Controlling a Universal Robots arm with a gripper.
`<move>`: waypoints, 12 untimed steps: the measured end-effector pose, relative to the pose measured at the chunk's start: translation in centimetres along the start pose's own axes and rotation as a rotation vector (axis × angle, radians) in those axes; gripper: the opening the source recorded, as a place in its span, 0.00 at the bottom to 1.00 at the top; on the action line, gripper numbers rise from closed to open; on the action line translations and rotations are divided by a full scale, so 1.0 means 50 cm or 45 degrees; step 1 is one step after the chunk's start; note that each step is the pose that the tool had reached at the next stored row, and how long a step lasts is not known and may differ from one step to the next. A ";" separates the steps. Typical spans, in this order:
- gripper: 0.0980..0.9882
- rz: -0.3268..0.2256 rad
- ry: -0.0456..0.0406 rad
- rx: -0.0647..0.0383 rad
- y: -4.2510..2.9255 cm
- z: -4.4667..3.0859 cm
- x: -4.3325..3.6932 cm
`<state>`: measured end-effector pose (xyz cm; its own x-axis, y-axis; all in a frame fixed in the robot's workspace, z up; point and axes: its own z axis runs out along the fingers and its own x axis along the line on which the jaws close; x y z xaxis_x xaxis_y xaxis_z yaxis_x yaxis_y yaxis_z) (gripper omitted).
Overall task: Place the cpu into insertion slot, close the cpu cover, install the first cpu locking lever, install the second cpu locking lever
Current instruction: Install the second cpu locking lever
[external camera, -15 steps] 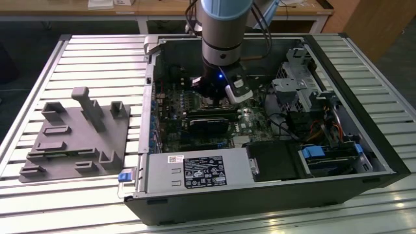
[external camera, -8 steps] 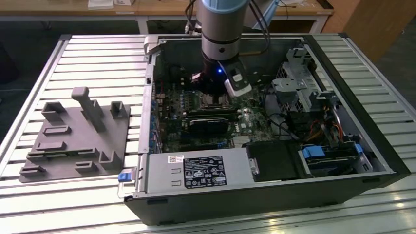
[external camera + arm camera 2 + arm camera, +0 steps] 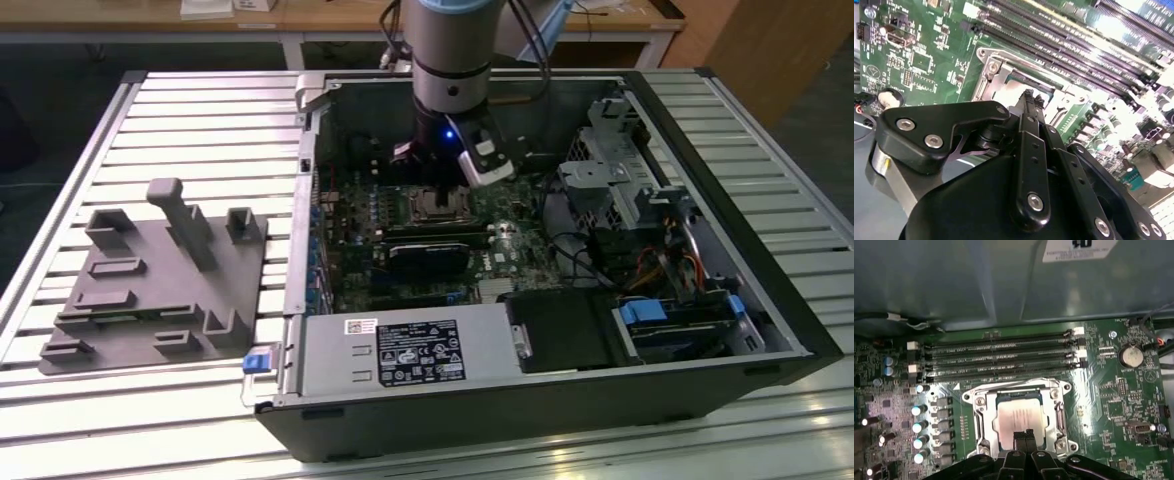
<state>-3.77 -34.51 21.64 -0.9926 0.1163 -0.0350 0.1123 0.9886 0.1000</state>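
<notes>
The cpu [image 3: 1019,417], a dull silvery square, lies in the insertion slot, whose dark rim [image 3: 1019,398] shows along one edge. The cpu cover [image 3: 985,415], a thin metal frame, lies flat around the chip. Thin metal levers run along the frame's two sides; whether they are latched I cannot tell. My gripper [image 3: 1024,435] hangs just above the chip's near edge, fingers shut together with nothing visible between them. In the second wrist view the gripper [image 3: 1028,95] hides much of the cover [image 3: 996,80]. In the exterior view the gripper [image 3: 434,190] stands over the socket [image 3: 434,207] inside the open computer case.
Around the socket lies the green motherboard [image 3: 1114,405] with long memory slots [image 3: 1004,362], a coin battery [image 3: 1130,356] and a row of capacitors [image 3: 919,427]. The case wall [image 3: 954,280] rises close behind. A grey fixture tray [image 3: 154,275] sits at the exterior view's left, a power supply [image 3: 400,352] in front.
</notes>
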 end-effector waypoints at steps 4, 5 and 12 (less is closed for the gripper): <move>0.01 -0.001 -0.002 0.018 0.013 0.001 0.001; 0.01 -0.001 -0.003 0.022 0.015 0.002 0.002; 0.01 -0.001 -0.003 0.030 0.022 -0.012 0.002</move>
<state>-3.76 -33.49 22.37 -0.9926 0.1154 -0.0378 0.1123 0.9907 0.0766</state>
